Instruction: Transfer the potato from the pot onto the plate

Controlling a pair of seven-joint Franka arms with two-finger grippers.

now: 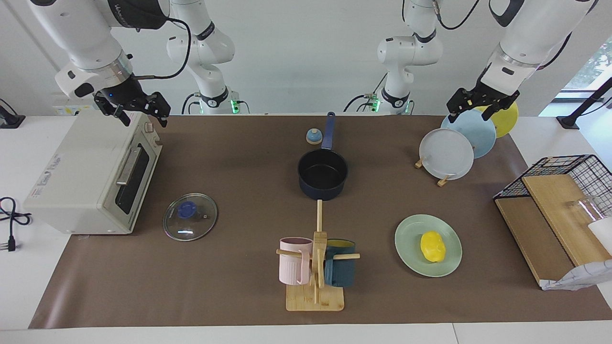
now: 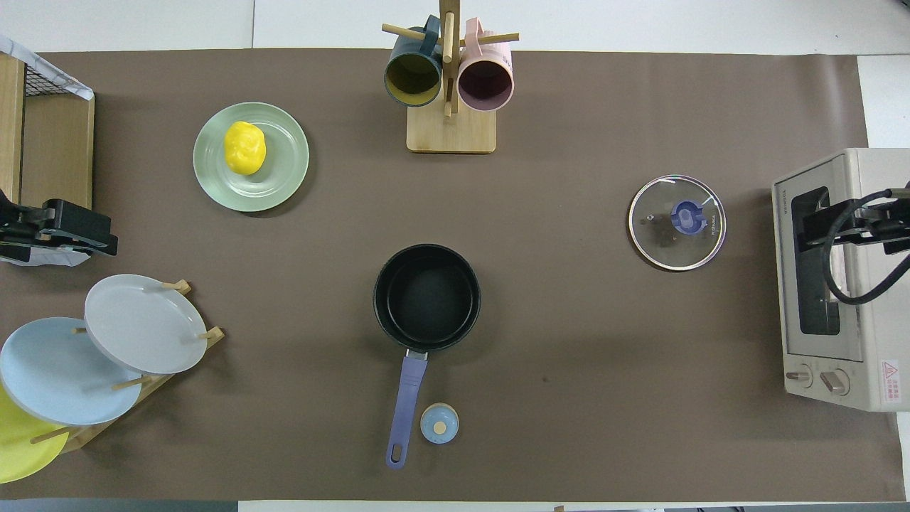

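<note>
The glossy, likely light and slippery potato [image 1: 432, 246] lay on the plate [image 1: 410, 262], best held across its middle. Both grippers, left [image 1: 482, 106] and right [image 1: 133, 111], hung released and empty.

Bright, even light, soft shadows, sharp focus throughout.

the yellow plate [image 2: 18, 444] is cut by the overhead edge and overlapped by the light blue plate [image 2: 60, 370].

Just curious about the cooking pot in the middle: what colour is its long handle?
The pot has a blue handle, lighter than its dark navy body; the overhead view shows it best.
</note>
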